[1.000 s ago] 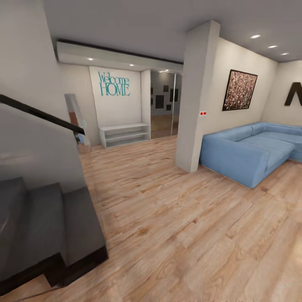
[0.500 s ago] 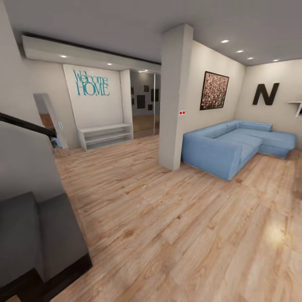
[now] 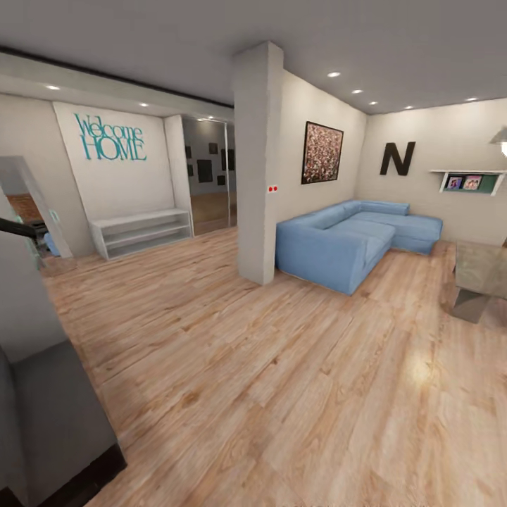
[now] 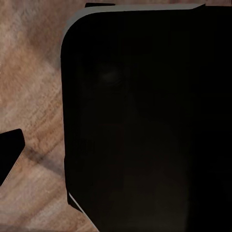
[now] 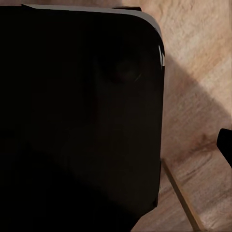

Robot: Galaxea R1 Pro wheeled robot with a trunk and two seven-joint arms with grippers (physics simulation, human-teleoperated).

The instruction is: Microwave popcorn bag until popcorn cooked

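Note:
I am in a living room with a wooden floor [image 3: 282,380]; the popcorn bag, the microwave and the countertop are out of view. The left wrist view looks down past a large black rounded body [image 4: 145,121] onto the floor, with one dark tip [image 4: 7,154] at the picture's edge. The right wrist view holds a similar black body [image 5: 77,111] and a dark tip [image 5: 225,145] over the boards. Whether either gripper is open or shut cannot be told.
A white pillar [image 3: 258,162] stands ahead, with a blue corner sofa [image 3: 338,243] behind it to the right. A glass table [image 3: 482,271] is at far right. Dark stairs [image 3: 49,415] rise close on the left. A white low shelf [image 3: 141,231] sits under the Welcome HOME sign [image 3: 111,137].
The whole picture has slid left, so the camera has turned right. The letter N, a wall shelf and the glass table have come into the picture; less of the stairs shows.

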